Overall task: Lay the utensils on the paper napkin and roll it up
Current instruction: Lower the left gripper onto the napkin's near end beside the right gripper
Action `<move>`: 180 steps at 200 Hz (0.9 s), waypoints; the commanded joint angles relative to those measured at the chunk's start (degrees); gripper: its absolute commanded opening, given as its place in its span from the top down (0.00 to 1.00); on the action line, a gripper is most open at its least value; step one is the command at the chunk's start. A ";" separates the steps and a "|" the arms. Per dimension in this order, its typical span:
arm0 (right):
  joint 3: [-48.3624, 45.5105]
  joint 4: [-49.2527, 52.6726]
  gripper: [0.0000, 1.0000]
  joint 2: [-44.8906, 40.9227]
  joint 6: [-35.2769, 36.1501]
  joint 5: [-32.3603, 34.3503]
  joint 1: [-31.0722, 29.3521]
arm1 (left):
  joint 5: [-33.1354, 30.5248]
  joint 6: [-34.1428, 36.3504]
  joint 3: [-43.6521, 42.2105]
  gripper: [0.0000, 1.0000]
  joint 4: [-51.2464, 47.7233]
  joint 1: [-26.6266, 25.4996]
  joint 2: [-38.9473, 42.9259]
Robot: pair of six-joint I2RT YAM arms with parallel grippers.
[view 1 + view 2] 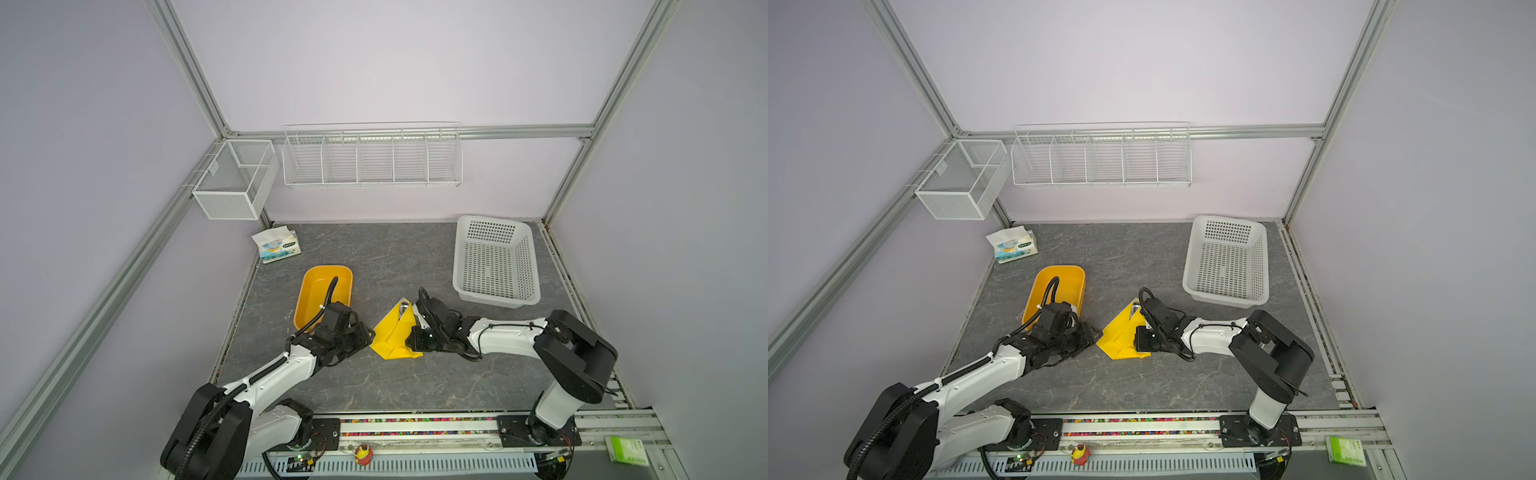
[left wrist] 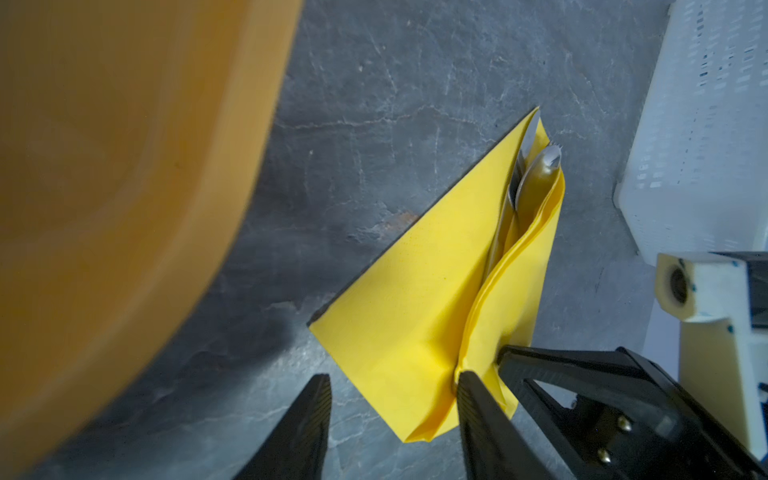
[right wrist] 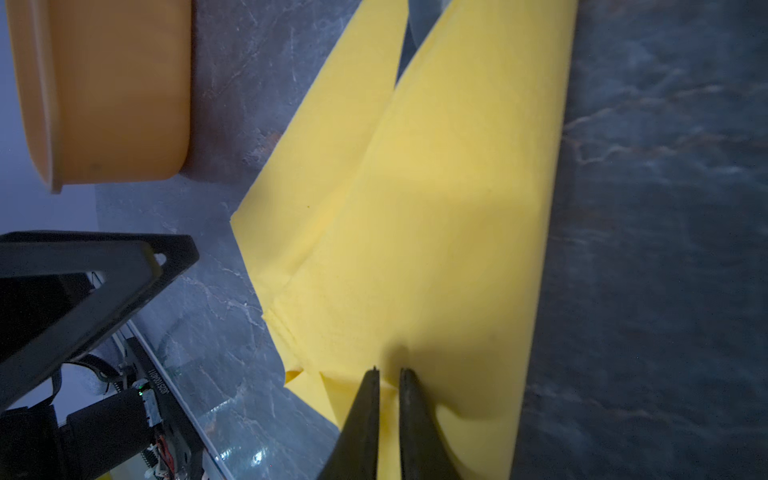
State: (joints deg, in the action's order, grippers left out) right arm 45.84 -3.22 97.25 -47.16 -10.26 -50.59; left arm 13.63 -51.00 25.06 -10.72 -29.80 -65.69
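The paper napkin [image 1: 392,337] [image 1: 1120,337] lies mid-table with its right side folded over the utensils. In the left wrist view a fork [image 2: 540,170] and another silver piece [image 2: 527,139] poke out of the napkin's [image 2: 411,291] far end. My right gripper [image 3: 390,374] [image 1: 415,337] is shut on the folded flap [image 3: 449,208] at its near end. My left gripper [image 2: 395,390] [image 1: 368,332] stands open at the napkin's left corner. Its fingers [image 2: 473,399] are short of the fold, still clear of the napkin.
An orange-yellow tray [image 1: 328,269] [image 2: 124,187] sits just behind the left arm. At the back right stands a white perforated basket [image 1: 494,262]. A tissue pack [image 1: 276,246] lies at the back left. Wire racks [image 1: 372,160] hang on the wall.
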 commanded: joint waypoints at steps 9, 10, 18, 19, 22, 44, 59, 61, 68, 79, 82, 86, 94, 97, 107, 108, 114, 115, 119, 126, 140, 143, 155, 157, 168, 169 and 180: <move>-0.63 0.94 0.86 -1.01 -0.31 0.77 -0.39 | 0.93 -3.07 -1.91 0.49 3.20 -0.37 -1.22; -0.65 0.94 0.86 -1.01 -0.30 0.77 -0.43 | 0.99 -3.11 -2.02 0.49 3.27 -0.31 -1.25; -0.57 1.07 0.86 -0.96 -0.29 0.63 -0.39 | 1.13 -3.66 -2.25 0.49 3.92 -0.37 -1.94; -0.57 1.09 0.86 -0.99 -0.26 0.66 -0.39 | 1.09 -3.75 -2.27 0.49 3.98 -0.45 -2.01; -0.57 1.07 0.86 -1.01 -0.23 0.68 -0.44 | 1.08 -3.83 -2.37 0.49 4.10 -0.45 -2.27; -0.57 1.03 0.86 -1.01 -0.27 0.68 -0.45 | -0.04 -4.39 -1.80 0.47 4.22 -0.79 -4.44; -0.51 0.94 0.86 -0.92 -0.31 0.68 -0.47 | -0.23 -4.58 -1.18 0.47 4.65 -0.80 -6.21; -0.50 1.00 0.86 -0.92 -0.31 0.62 -0.43 | -0.22 -4.64 -1.09 0.47 4.77 -0.79 -6.49; -0.47 0.86 0.86 -0.88 -0.38 0.59 -0.55 | 0.01 -4.93 -1.01 0.46 5.82 -0.80 -7.48; -0.48 1.00 0.86 -0.86 -0.32 0.59 -0.55 | 1.34 -5.77 -1.01 0.46 8.58 -0.95 -9.04; -0.42 0.95 0.86 -0.84 -0.33 0.59 -0.53 | 1.79 -6.17 -1.01 0.46 9.53 -0.89 -9.48; -0.36 0.98 0.86 -0.84 -0.31 0.67 -0.48 | 2.56 -6.51 -0.98 0.46 10.97 -0.95 -10.08; -0.41 1.01 0.86 -0.77 -0.36 0.68 -0.49 | 4.02 -7.36 -0.98 0.46 14.11 -1.14 -11.24; -0.41 0.96 0.86 -0.73 -0.33 0.68 -0.56 | 4.53 -7.84 -0.99 0.46 15.15 -1.18 -11.69; -0.41 1.01 0.86 -0.58 -0.30 0.68 -0.53 | 6.16 -8.90 -0.92 0.45 18.90 -1.31 -13.19; -0.41 1.02 0.86 -0.58 -0.35 0.68 -0.50 | 6.33 -9.05 -0.95 0.45 19.25 -1.31 -13.30; -0.41 0.85 0.86 -0.49 -0.38 0.60 -0.52 | 7.23 -9.88 -0.98 0.45 21.35 -1.31 -14.20; -0.41 0.85 0.86 -0.44 -0.43 0.60 -0.50 | 7.31 -10.02 -1.02 0.45 21.66 -1.31 -14.33; -0.34 0.85 0.86 -0.40 -0.39 0.59 -0.54 | 7.68 -10.51 -1.12 0.45 22.90 -1.31 -14.72; -0.32 0.78 0.86 -0.29 -0.44 0.59 -0.54 | 8.23 -11.43 -1.40 0.45 25.22 -1.36 -15.50; -0.16 0.94 0.86 -0.35 -0.43 0.53 -0.48 | 9.40 -14.40 -2.62 0.44 30.78 -1.31 -17.00; -0.14 0.99 0.86 -0.31 -0.37 0.51 -0.48 | 9.63 -14.85 -2.85 0.44 31.87 -1.31 -17.35; -0.16 1.14 0.86 -0.39 -0.35 0.59 -0.48 | 10.71 -16.57 -3.78 0.44 36.22 -1.32 -18.63; -0.15 1.16 0.86 -0.40 -0.25 0.59 -0.52 | 10.87 -16.89 -3.85 0.44 36.74 -1.31 -18.85; -0.01 1.35 0.86 -0.33 -0.22 0.68 -0.52 | 11.16 -17.71 -4.39 0.44 38.82 -1.31 -19.60; -0.03 1.32 0.86 -0.32 -0.26 0.68 -0.50 | 11.11 -17.72 -4.40 0.44 38.92 -1.31 -19.62; -0.06 1.30 0.86 -0.23 -0.22 0.68 -0.53 | 11.05 -17.61 -4.56 0.44 39.08 -1.31 -19.67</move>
State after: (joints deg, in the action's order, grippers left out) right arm 45.84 -3.20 97.25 -47.16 -10.26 -50.74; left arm 23.11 -64.99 22.13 22.87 -30.83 -84.07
